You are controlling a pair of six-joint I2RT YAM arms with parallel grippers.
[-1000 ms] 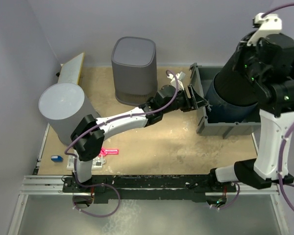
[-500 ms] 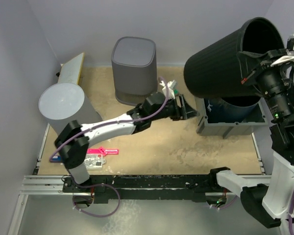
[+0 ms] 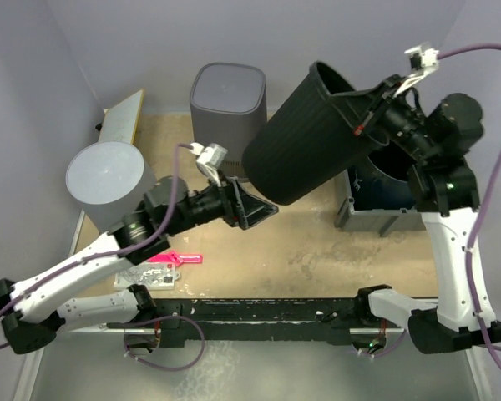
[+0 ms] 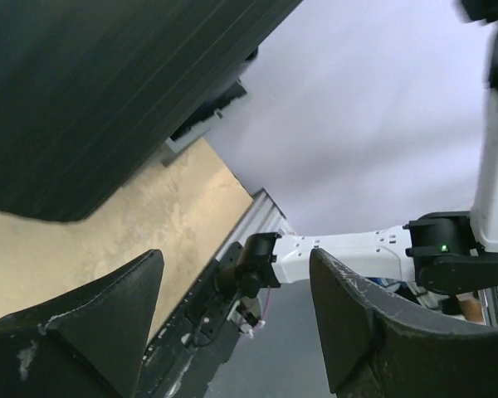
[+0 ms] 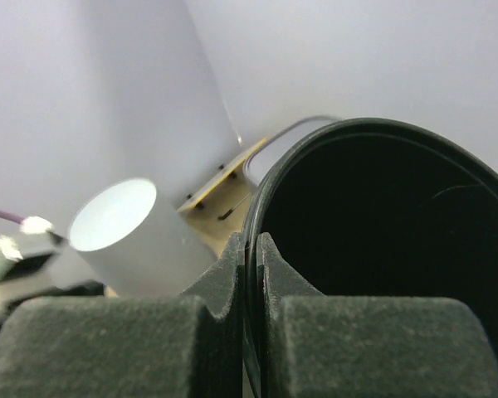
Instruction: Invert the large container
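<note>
Over the table [image 3: 317,251] at one o'clock, the large container [image 3: 305,138] hangs sideways, seemingly half-turned. Right gripper [image 3: 361,117] clamps its rim; left gripper [image 3: 263,209] gapes.

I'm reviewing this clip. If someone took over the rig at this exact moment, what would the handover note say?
Right gripper: shut on the rim of the large black container, holding it in the air and tilted, with the base low toward the left and the mouth up toward the right.
Left gripper: open, just under the container's base, with nothing between its fingers.
Done: the container is lifted and partly tipped.
Left: finish the turn so the mouth faces down, set it on the table, then release.
</note>
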